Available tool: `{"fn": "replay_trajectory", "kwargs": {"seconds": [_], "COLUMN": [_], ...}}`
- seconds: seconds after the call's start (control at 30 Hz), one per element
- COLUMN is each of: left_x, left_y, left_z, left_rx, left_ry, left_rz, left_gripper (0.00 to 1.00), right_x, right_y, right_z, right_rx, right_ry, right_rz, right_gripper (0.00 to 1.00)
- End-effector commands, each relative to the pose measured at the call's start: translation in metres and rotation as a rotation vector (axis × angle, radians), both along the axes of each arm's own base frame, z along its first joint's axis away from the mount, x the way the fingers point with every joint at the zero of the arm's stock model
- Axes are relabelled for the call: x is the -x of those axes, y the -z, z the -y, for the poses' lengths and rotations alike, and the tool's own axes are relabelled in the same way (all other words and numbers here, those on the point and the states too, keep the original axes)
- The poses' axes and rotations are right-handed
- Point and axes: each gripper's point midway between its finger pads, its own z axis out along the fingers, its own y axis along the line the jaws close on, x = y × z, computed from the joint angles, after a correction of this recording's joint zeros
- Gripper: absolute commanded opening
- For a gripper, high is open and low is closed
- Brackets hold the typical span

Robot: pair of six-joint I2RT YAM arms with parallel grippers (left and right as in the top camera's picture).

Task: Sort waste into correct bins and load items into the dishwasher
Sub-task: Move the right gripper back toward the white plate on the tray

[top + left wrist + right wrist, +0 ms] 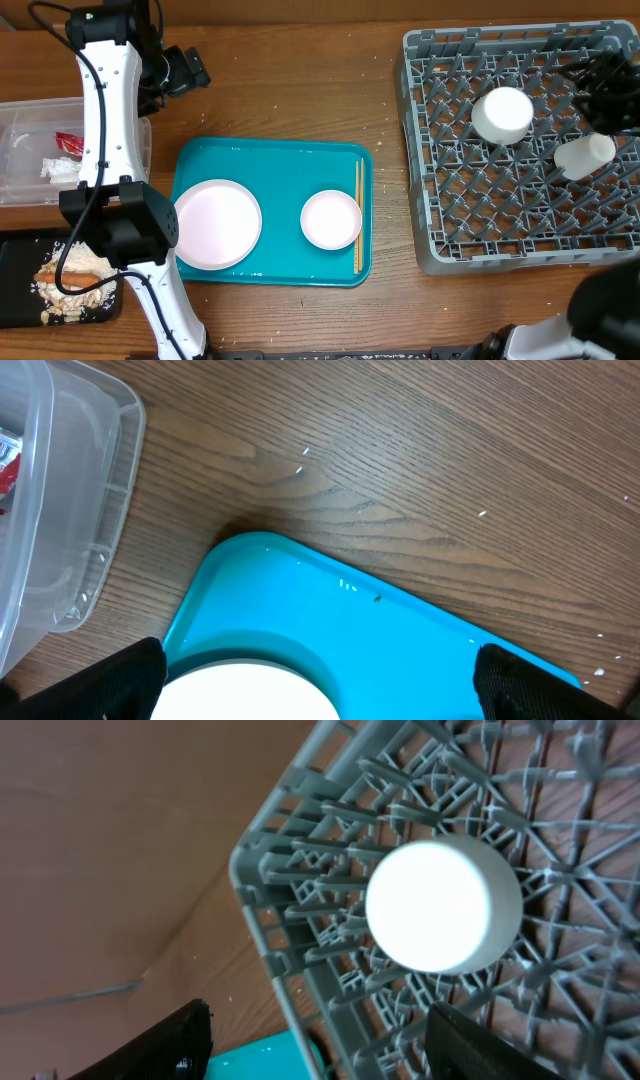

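Rack, table's right edge, overhead: upturned bowl and cup inside. Plate and second bowl sit on teal tray, mid-table. Wrapper in tub; sausage in black tray, left edge.

Left wrist: left gripper spread wide, empty, high above the table, short of the plate.

Right wrist: right gripper parted, empty, over rack.

Loading looks underway; second bowl next, needs lifting. Wood table, crumb-flecked.

Overhead looks straight down; wrists view tray and rack closely.

The plate and bowl lie on the tray, rack to its right.
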Motion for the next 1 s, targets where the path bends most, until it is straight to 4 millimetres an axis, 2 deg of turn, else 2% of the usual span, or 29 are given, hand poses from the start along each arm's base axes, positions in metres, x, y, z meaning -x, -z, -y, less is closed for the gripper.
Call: {"fn": "replay_trajectory", "kwargs": {"seconds": [0.0,0.1,0.13,0.3,0.37,0.47,0.6,0.77,0.97], "left_x": [0.000,0.000,0.000,0.000,0.000,0.000,0.000,0.000,0.000], "left_y": [0.000,0.000,0.000,0.000,0.000,0.000,0.000,0.000,0.000], "left_z": [0.003,0.003,0.003,0.003,0.003,0.003,0.003,0.003,0.003], "left_rx": [0.009,0.008,0.008,0.008,0.009,0.009,0.009,0.009,0.008], "left_ry": [-0.001,-0.001,-0.001,-0.001,-0.001,-0.001,-0.001,-0.001,-0.001], "left_rz": [-0.001,-0.001,-0.001,-0.001,-0.001,-0.001,-0.001,-0.001,-0.001], "left_gripper": [1.00,1.00,1.00,1.00,1.00,1.00,1.00,1.00,1.00], "right_x": [0.016,0.027,0.033,0.053,0.065,0.082,0.102,0.123,0.134], "right_y": [-0.042,-0.039,-0.028,0.015,0.036,0.069,0.123,0.176,0.209], "right_z": [-0.038,-0.085,-0.125,-0.240,-0.281,-0.325,-0.366,-0.402,-0.426], "right_rx": [0.157,0.214,0.236,0.236,0.223,0.238,0.357,0.423,0.419], "right_ry": [-0.067,-0.172,-0.271,-0.563,-0.633,-0.653,-0.629,-0.688,-0.750], "right_rz": [0.066,0.024,-0.020,-0.106,-0.163,-0.272,-0.406,-0.498,-0.537], "right_gripper": [0.71,0.71,0.71,0.71,0.71,0.71,0.72,0.72,0.70]}}
